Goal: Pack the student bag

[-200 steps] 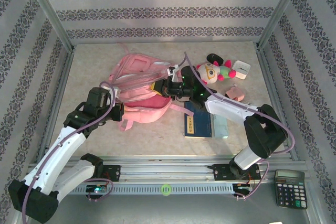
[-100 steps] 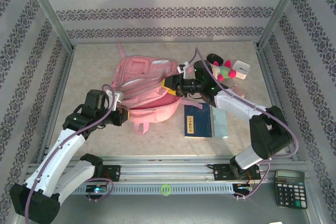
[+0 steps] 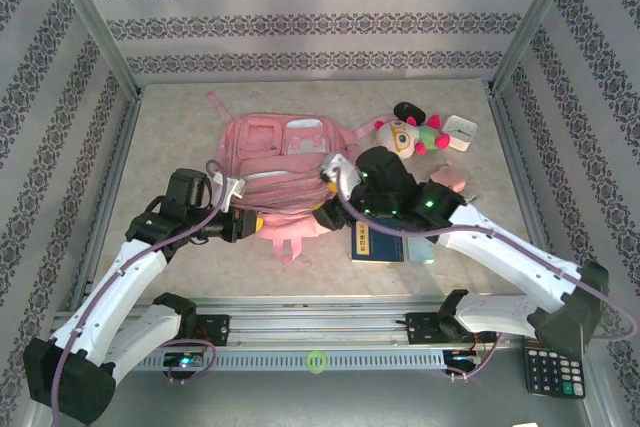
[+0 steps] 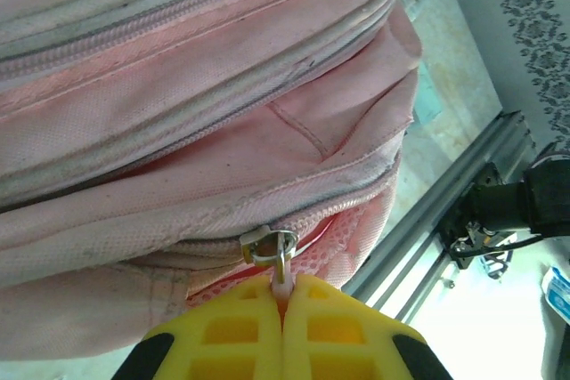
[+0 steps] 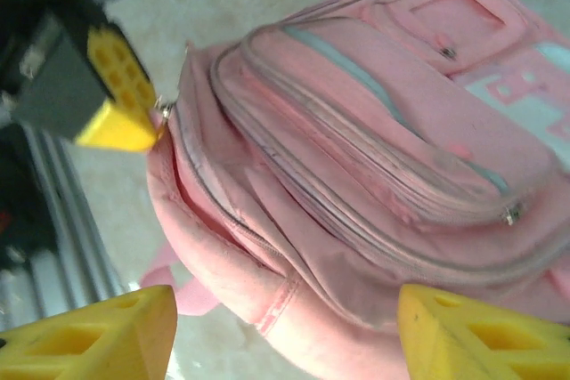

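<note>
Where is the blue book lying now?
In the top view, the blue book lies right of centre, beside the student bag, partly under the right arm.

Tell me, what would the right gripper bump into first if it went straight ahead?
Most likely the student bag: the open right gripper points straight at its pink fabric. Farther on, the left gripper pinches the zipper pull, though depth is hard to judge.
</note>
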You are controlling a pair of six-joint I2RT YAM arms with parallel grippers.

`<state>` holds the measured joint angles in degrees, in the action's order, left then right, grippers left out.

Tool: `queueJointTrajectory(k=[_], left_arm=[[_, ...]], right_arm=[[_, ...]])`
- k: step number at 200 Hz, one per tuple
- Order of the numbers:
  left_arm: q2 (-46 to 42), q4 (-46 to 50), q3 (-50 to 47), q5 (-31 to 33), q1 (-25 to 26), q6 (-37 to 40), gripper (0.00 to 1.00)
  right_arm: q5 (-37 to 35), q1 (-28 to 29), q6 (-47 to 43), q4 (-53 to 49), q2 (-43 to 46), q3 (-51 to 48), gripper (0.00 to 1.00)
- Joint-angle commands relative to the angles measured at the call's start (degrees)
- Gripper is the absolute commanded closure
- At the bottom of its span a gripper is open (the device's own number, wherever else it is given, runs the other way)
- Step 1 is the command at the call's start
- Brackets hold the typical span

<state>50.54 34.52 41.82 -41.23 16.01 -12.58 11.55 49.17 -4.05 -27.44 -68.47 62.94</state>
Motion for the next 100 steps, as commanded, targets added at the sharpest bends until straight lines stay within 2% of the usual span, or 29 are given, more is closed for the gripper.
queueJointTrajectory(k=[1, 44, 77, 88, 100], left_arm=[[-0.2, -5.8, 0.5, -5.7, -0.5, 0.9, 1.0], [0.1, -5.9, 0.6, -8.2, -0.5, 1.7, 1.0], [0.8, -1.6, 2.1, -8.2, -0.3, 7.2, 1.0], [0.9, -0.3, 2.5, -7.8, -0.2, 8.9, 1.0], [1.2, 0.8, 3.0, -7.2, -0.1, 10.3, 1.0]], right_arm=[[0.1, 4.4, -17.9, -1.6, -5.2, 3.3, 0.33], [2.8, 5.7, -20.4, 4.1, -14.1, 6.8, 0.34], [4.8, 5.3, -22.0, 6.2, -18.1, 8.6, 0.37], [6.2, 5.0, -22.6, 6.5, -19.3, 9.3, 0.44], [6.6, 4.7, -23.5, 6.8, -20.3, 9.7, 0.57]])
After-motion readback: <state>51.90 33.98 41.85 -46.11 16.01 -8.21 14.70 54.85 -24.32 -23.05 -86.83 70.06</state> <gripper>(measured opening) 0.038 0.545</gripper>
